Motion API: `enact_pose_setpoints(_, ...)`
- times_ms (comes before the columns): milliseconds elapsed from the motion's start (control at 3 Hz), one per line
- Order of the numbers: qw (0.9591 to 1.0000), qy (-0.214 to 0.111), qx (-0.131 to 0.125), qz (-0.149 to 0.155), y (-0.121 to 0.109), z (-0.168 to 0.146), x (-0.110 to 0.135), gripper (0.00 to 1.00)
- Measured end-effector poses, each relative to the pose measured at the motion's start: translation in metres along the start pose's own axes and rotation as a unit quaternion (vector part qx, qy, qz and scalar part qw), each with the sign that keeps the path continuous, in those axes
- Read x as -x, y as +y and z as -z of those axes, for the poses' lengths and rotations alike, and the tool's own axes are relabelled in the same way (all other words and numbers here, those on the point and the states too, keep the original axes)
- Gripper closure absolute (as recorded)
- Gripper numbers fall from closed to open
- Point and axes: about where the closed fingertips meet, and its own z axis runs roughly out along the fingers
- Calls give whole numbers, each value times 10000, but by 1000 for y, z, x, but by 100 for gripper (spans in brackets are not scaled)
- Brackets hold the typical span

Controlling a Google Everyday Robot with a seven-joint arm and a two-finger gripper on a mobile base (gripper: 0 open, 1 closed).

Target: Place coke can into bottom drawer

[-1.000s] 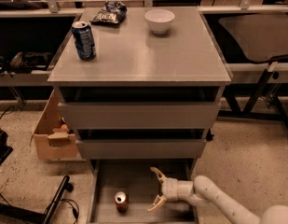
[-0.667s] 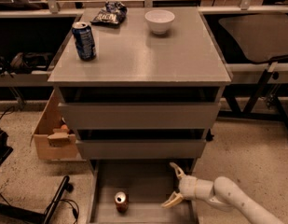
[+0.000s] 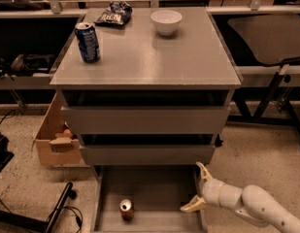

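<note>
The coke can stands upright on the floor of the bottom drawer, near its front left. The drawer is pulled out below the two upper grey drawers. My gripper is at the drawer's right wall, well to the right of the can and apart from it. Its two pale fingers are spread wide and hold nothing.
On the cabinet top stand a dark blue can, a white bowl and a chip bag. A cardboard box sits on the floor left of the cabinet. Dark tables flank both sides.
My gripper has moved to the right, away from the can, from the drawer's middle to its right wall. The can stays standing in the drawer.
</note>
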Motion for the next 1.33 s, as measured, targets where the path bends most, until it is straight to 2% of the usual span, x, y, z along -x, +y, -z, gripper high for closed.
enact_pose_setpoints(333,9992,284,-113,273,-15,20,6,0)
enact_pose_setpoints(667,9930,1047,-211,499,-20,52,1,0)
enact_pose_setpoints(1000,9785,1994,-214,474,-10,79,-8,0)
enact_pose_setpoints(1333,9610,2726,-417,215,-8,113,-1,0)
